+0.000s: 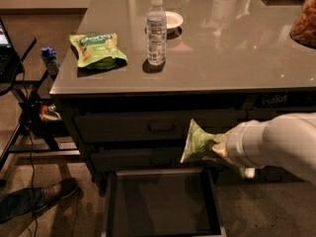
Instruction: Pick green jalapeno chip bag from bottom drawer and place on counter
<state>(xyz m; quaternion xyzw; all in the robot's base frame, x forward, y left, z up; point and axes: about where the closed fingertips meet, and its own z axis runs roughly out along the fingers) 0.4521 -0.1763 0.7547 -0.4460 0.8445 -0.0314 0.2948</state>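
The gripper [218,147] at the end of the white arm [276,144] is clamped on the middle of the green jalapeno chip bag [199,143], holding it in the air above the open bottom drawer [163,206] and in front of the 2 handled drawers. The bag's long axis is strongly tilted, with 1 edge facing left. On the counter [237,53] stand a brighter green bag [98,48], a water bottle [156,31] and a small white bowl [173,19].

I see the chip bag [197,144] (pale green, crinkled) pinched in my gripper [219,149], tilted, just below the front edge of the counter [222,53], above the open, dark bottom drawer [163,206].
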